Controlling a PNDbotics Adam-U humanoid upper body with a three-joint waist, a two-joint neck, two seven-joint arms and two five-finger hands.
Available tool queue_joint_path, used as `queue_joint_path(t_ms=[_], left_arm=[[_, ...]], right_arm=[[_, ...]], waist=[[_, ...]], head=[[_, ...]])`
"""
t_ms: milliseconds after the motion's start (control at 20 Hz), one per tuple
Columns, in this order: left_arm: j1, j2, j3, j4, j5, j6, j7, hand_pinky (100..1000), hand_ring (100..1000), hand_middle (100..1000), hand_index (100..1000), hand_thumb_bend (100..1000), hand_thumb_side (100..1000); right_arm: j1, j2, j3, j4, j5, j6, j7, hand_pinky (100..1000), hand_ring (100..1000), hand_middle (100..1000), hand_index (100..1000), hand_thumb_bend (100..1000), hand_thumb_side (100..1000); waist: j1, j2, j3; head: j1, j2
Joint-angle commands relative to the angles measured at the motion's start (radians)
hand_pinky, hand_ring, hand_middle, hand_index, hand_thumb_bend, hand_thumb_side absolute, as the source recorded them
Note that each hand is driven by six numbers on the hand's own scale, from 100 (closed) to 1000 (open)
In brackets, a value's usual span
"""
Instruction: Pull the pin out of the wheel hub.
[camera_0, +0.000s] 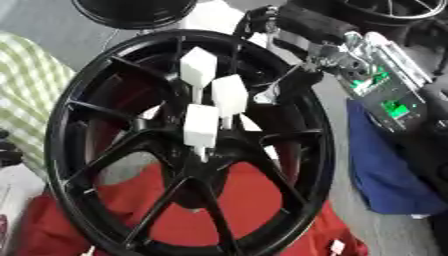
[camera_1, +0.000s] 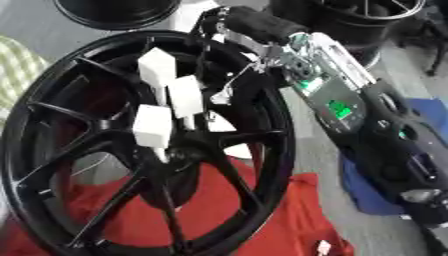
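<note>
Grey floor (camera_0: 52, 20) behind and to the right. Red cloth (camera_0: 254, 200) spread low in the middle, blue cloth (camera_0: 385, 175) at right, green-and-white checked cloth (camera_0: 26, 85) at left. Two more black wheel rims at the far edge: one (camera_0: 136, 12) upper left, another (camera_1: 376, 10) upper right. Small white tag (camera_0: 337, 246) on the red cloth.
</note>
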Motion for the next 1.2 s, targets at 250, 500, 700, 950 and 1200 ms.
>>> queue_joint_path(t_ms=[250, 500, 700, 950, 1200], left_arm=[[-0.01, 0.019, 0.004, -0.009, 0.001, -0.001, -0.006, 569, 505, 481, 676, 110, 966], [-0.005, 0.014, 0.004, -0.006, 0.002, -0.001, -0.006, 570, 505, 481, 676, 113, 966], [-0.005, 0.013, 0.004, -0.005, 0.002, -0.001, -0.006, 570, 505, 481, 676, 113, 966], [0.003, 0.006, 0.006, 0.006, 0.001, 0.001, -0.003, 571, 505, 482, 675, 115, 965], [0.006, 0.008, 0.006, 0.015, -0.001, -0.001, -0.002, 571, 505, 482, 675, 114, 966]], right_arm=[[-0.054, -0.044, -0.07, -0.116, 0.043, 0.028, 0.112, 811, 751, 732, 793, 522, 241], [-0.061, -0.064, -0.108, -0.238, 0.117, 0.045, 0.188, 812, 733, 708, 774, 514, 247], [-0.049, -0.06, -0.123, -0.312, 0.172, 0.055, 0.253, 812, 733, 708, 774, 514, 247], [-0.033, -0.053, -0.153, -0.402, 0.161, 0.068, 0.332, 791, 737, 711, 783, 589, 315], [0.01, -0.005, -0.149, -0.457, 0.088, 0.105, 0.383, 771, 774, 744, 820, 687, 347]], waist=[[0.01, -0.026, -0.002], [0.012, -0.038, -0.008], [0.012, -0.039, -0.009], [0.016, -0.067, -0.02], [0.018, -0.074, -0.023]], head=[[-0.02, -0.007], [-0.026, 0.0], [-0.027, 0.0], [-0.039, 0.007], [-0.045, 0.004]])
